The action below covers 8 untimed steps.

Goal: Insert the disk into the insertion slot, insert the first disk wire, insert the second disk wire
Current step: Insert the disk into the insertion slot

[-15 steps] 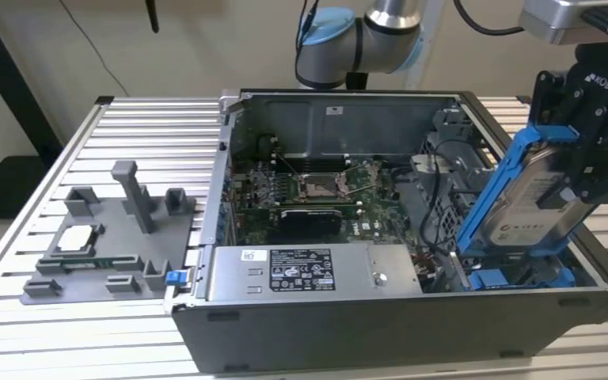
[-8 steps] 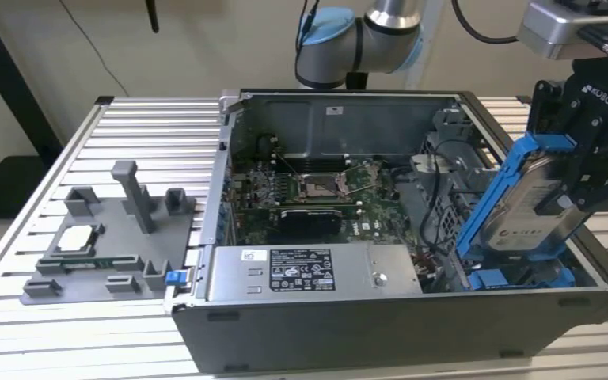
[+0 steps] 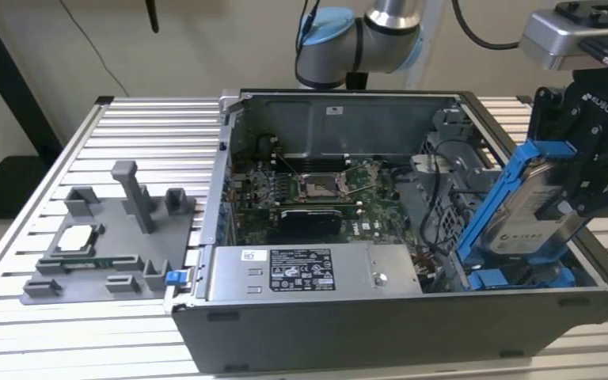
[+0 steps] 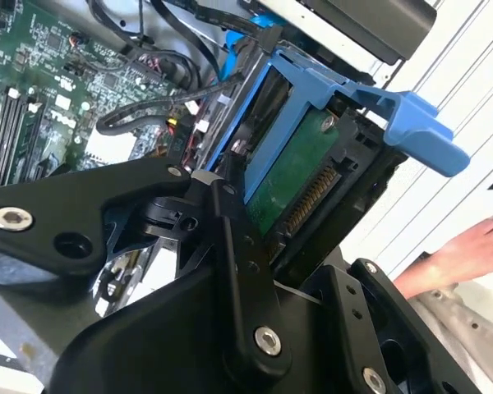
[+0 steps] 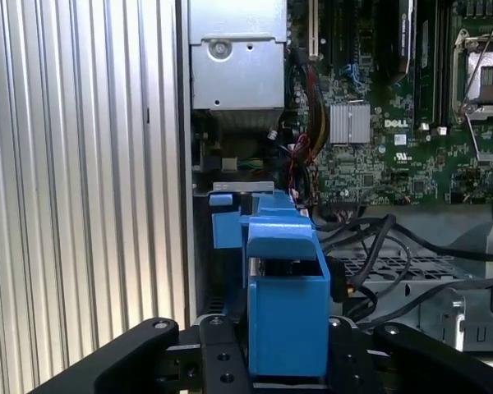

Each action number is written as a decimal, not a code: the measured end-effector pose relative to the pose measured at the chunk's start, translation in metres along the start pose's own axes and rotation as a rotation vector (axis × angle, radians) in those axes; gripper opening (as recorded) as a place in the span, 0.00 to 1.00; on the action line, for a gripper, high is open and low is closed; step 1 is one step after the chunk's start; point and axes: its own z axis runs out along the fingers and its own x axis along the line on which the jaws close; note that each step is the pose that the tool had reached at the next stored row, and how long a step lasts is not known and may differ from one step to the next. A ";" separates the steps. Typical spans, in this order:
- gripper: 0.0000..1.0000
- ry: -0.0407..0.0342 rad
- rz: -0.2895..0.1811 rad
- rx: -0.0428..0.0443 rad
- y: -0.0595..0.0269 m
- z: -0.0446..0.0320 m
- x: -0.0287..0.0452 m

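The disk [image 3: 533, 207], a silver drive in a blue carrier frame, is tilted steeply, its lower end down in the insertion slot [image 3: 515, 279] with blue rails at the case's corner on the exterior view's right. My gripper [image 3: 576, 188] is shut on the disk's upper part. In the first wrist view the blue carrier [image 5: 284, 308] sits between my black fingers [image 5: 218, 361], above the slot's blue tabs [image 5: 223, 215]. The second wrist view shows the disk's green circuit board [image 4: 300, 172] and connector. Black cables [image 5: 370, 240] loop beside the slot; which are the disk wires I cannot tell.
The open computer case [image 3: 389, 332] lies on a slatted aluminium table [image 3: 104, 324]. A grey power-supply box [image 3: 309, 271] sits beside the slot, the motherboard [image 3: 315, 194] behind it. A grey fixture [image 3: 114, 237] stands at the exterior view's left. A bare foot rests on the floor beyond the table.
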 end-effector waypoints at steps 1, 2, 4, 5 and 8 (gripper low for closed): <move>0.00 -0.0002 0.000 -0.0006 -0.0008 0.0008 0.0000; 0.00 -0.0003 0.000 -0.0010 -0.0014 0.0017 0.0001; 0.00 -0.0007 0.000 -0.0015 -0.0022 0.0033 0.0002; 0.00 -0.0006 0.000 -0.0016 -0.0022 0.0041 0.0003; 0.00 -0.0004 0.000 -0.0018 -0.0023 0.0069 0.0003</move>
